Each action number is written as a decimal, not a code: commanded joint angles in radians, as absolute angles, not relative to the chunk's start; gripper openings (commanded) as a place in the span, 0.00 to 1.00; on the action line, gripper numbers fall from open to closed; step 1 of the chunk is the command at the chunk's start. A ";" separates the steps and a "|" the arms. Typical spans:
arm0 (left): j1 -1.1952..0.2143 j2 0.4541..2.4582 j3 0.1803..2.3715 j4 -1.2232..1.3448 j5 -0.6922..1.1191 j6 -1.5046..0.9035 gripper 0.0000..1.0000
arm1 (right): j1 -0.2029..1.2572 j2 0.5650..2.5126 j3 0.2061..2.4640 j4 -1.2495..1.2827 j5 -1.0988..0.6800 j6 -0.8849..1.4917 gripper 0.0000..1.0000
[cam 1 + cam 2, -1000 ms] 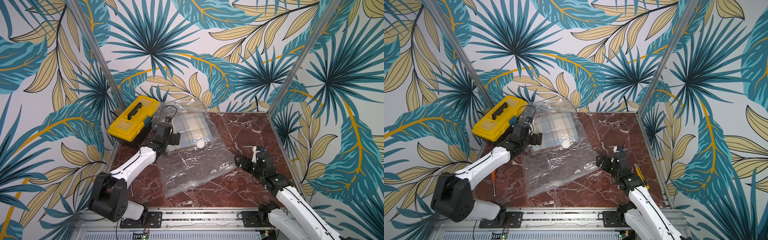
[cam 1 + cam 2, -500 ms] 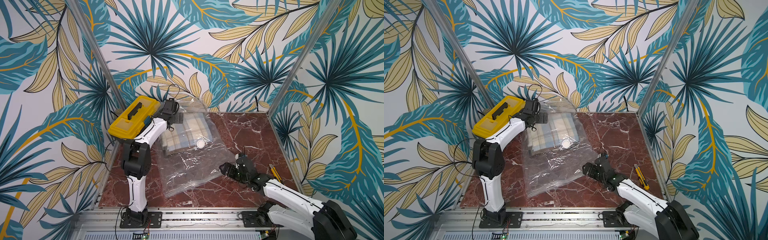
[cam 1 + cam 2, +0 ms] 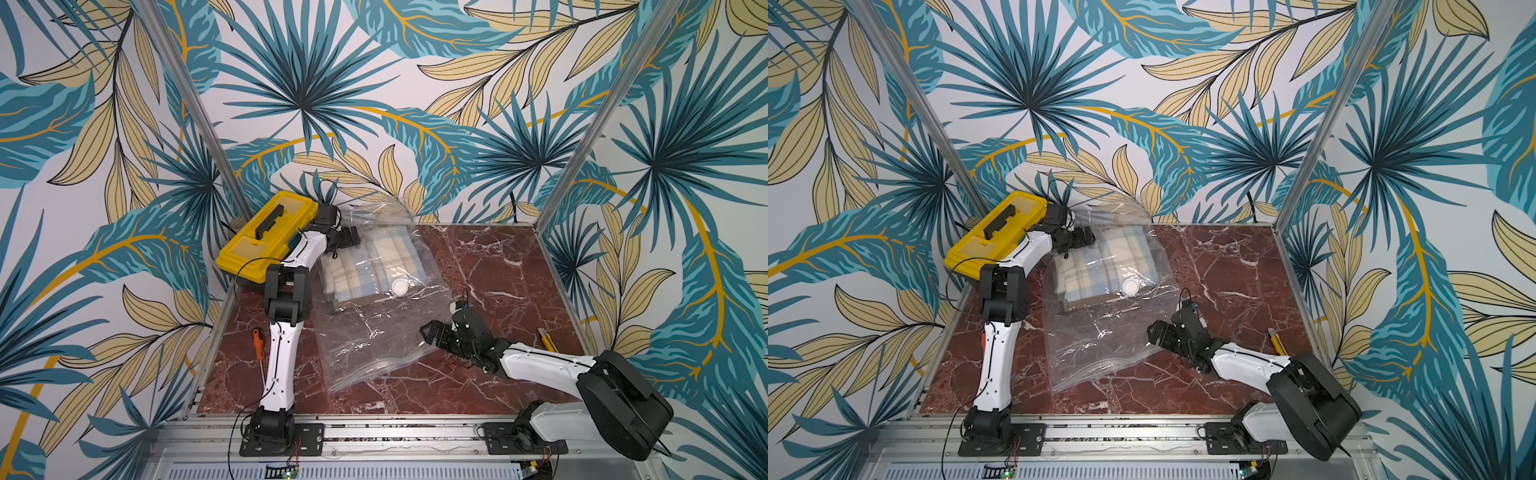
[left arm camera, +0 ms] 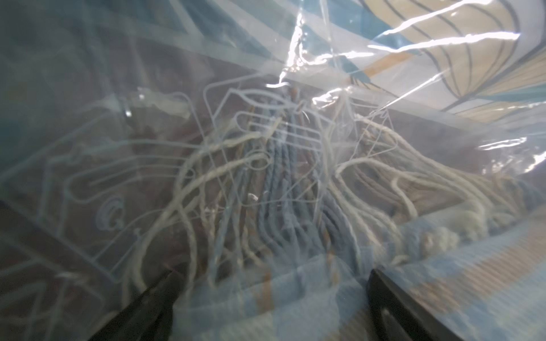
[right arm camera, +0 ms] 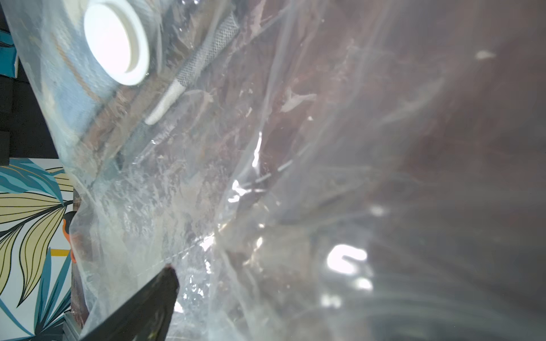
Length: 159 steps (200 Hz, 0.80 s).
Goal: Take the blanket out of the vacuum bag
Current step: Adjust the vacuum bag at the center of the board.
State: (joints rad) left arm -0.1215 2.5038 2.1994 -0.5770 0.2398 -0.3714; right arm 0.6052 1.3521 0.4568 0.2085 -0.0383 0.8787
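Toolbox [image 3: 266, 232] just beside left gripper [image 3: 350, 240], spread wide on bag [image 3: 374, 336] over blanket [image 3: 365, 266]; right gripper [image 3: 431, 333] wide at bag's edge; screwdriver [image 3: 258, 341], knife [image 3: 546, 338] lie apart.

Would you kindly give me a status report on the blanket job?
Left gripper open over bagged fringe; right gripper open at vacuum bag's edge. Blanket inside. Yellow toolbox crowds left arm.

Open room: right rear of the marble tabletop [image 3: 494, 257] — bare, passable.
Obstacles: yellow toolbox [image 3: 266, 237] fills the left rear corner; vacuum bag [image 3: 374, 332] sprawls across the centre; orange screwdriver [image 3: 258, 338] lies by the left edge; yellow utility knife [image 3: 547, 338] lies by the right edge — patterned walls [image 3: 415, 104] close three sides.
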 commanded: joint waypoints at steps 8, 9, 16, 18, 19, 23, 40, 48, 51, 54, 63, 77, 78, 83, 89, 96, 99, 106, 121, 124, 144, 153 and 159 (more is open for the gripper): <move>-0.216 2.464 2.157 -0.818 0.317 -0.301 1.00 | 0.611 1.356 0.521 0.160 -0.013 0.801 0.99; -0.219 2.462 2.154 -0.825 0.310 -0.297 1.00 | 0.611 1.356 0.524 0.155 -0.010 0.798 1.00; -0.241 2.443 2.138 -0.876 0.266 -0.272 1.00 | 0.609 1.357 0.547 0.125 0.004 0.778 0.99; -0.248 2.438 2.134 -0.890 0.248 -0.264 1.00 | 0.610 1.361 0.554 0.116 0.012 0.772 0.99; -0.251 2.436 2.132 -0.898 0.239 -0.262 1.00 | 0.610 1.361 0.555 0.113 0.015 0.769 0.99; -0.265 2.426 2.119 -0.925 0.200 -0.254 1.00 | 0.610 1.365 0.567 0.101 0.024 0.759 0.99; -0.320 2.345 2.011 -0.986 0.027 -0.251 1.00 | 0.595 1.401 0.605 0.084 0.035 0.730 1.00; -0.344 2.305 1.936 -0.985 -0.028 -0.265 1.00 | 0.586 1.428 0.622 0.083 0.030 0.726 1.00; -0.350 2.290 1.909 -0.986 -0.045 -0.275 1.00 | 0.582 1.440 0.630 0.081 0.027 0.725 0.99; -0.357 2.273 1.881 -0.986 -0.051 -0.287 1.00 | 0.578 1.451 0.636 0.078 0.026 0.724 1.00; -0.368 2.226 1.798 -0.982 -0.095 -0.320 1.00 | 0.566 1.491 0.660 0.069 0.023 0.720 1.00; -0.383 2.163 1.685 -0.986 -0.121 -0.382 1.00 | 0.549 1.551 0.683 0.088 0.009 0.711 1.00; -0.386 2.156 1.676 -0.986 -0.123 -0.384 1.00 | 0.548 1.556 0.684 0.091 0.008 0.710 1.00; -0.394 2.131 1.638 -0.989 -0.134 -0.401 1.00 | 0.540 1.577 0.690 0.104 0.001 0.707 1.00; -0.404 2.104 1.593 -0.990 -0.151 -0.419 1.00 | 0.531 1.601 0.697 0.121 -0.010 0.704 1.00; -0.418 2.072 1.543 -0.988 -0.175 -0.441 1.00 | 0.522 1.630 0.708 0.141 -0.027 0.701 0.99; -0.423 2.059 1.522 -0.987 -0.184 -0.455 1.00 | 0.518 1.643 0.715 0.150 -0.034 0.699 0.99; -0.433 2.030 1.478 -0.985 -0.199 -0.479 1.00 | 0.510 1.672 0.731 0.161 -0.045 0.694 0.99; -0.446 1.977 1.404 -0.980 -0.228 -0.529 1.00 | 0.498 1.738 0.786 0.182 -0.093 0.684 1.00; -0.447 1.966 1.388 -0.977 -0.233 -0.535 1.00 | 0.498 1.751 0.797 0.187 -0.100 0.682 1.00; -0.449 1.920 1.325 -0.956 -0.297 -0.567 1.00 | 0.498 1.838 0.884 0.217 -0.169 0.681 0.99; -0.447 1.916 1.319 -0.961 -0.336 -0.581 1.00 | 0.497 1.880 0.928 0.235 -0.207 0.686 1.00; -0.445 1.916 1.319 -0.967 -0.357 -0.593 1.00 | 0.497 1.907 0.957 0.249 -0.232 0.692 1.00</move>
State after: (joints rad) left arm -0.4076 1.8931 1.3815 -0.8169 -0.3321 -0.5552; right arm 0.4885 1.7775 0.8822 0.1963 -0.1112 0.6579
